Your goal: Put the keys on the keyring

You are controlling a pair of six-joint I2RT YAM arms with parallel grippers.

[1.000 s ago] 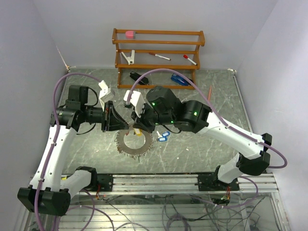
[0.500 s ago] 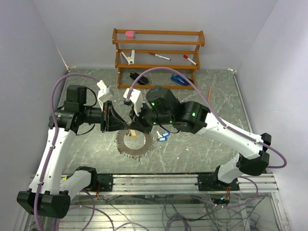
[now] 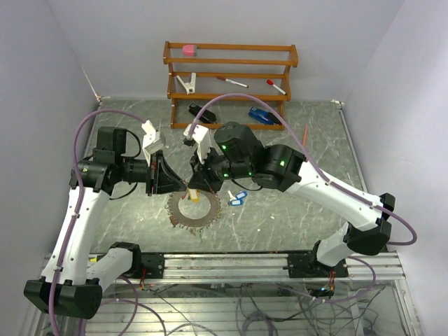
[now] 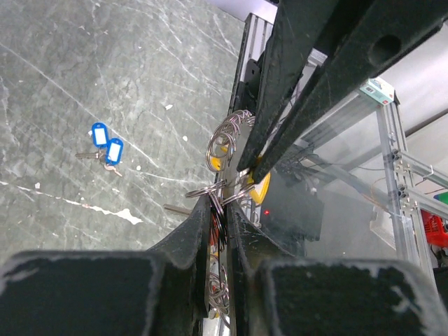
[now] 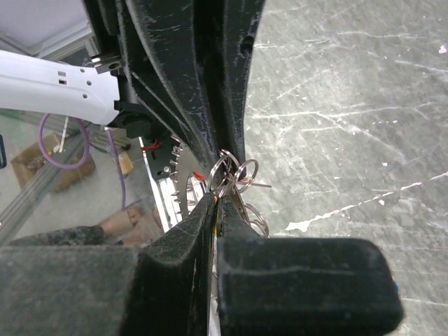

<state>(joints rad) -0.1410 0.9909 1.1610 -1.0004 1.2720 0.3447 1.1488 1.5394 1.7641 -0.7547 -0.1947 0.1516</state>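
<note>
Grey toothed keyring hangs in the air as before, under both grippers, which moved slightly. Left gripper and right gripper both clamp one bunch of small rings. Two blue-tagged keys lie nearby.

Soft, even light pours down from overhead: the walls glow pale and the dark surface shows only faint shadows under my arms. That top view is sharp. On my wrist cameras, my left claw and right claw loom black and blurry up close, while the surface beyond stays crisp.
</note>
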